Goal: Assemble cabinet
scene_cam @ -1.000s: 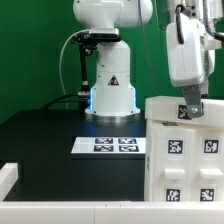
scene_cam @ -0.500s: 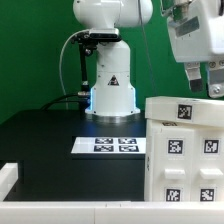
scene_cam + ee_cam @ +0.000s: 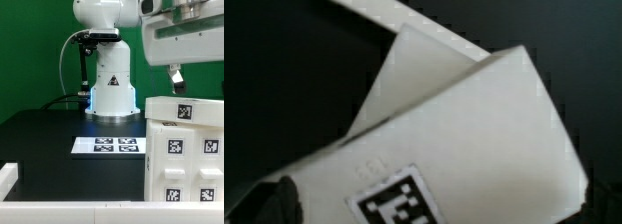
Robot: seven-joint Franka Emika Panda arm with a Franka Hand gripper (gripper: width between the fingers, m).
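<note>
The cabinet [image 3: 186,150], a large white box with square black-and-white tags on its top and front, stands on the black table at the exterior view's right. My gripper [image 3: 178,76] hangs above its top, clear of it, with the hand turned sideways. In the wrist view the cabinet [image 3: 455,120] takes up the middle and lower part of the frame, with one tag [image 3: 397,205] low in it. My gripper [image 3: 438,216] shows only dark fingertips [image 3: 267,203] at the frame's lower corners, wide apart with nothing held between them.
The marker board [image 3: 108,145] lies flat on the table in front of the arm's white base [image 3: 110,88]. A white raised edge [image 3: 8,176] runs along the table's near side and its left in the exterior view. A green wall stands behind.
My gripper was down at the cabinet's top edge; it has risen clear of it and the hand has turned sideways. The cabinet has not moved.
</note>
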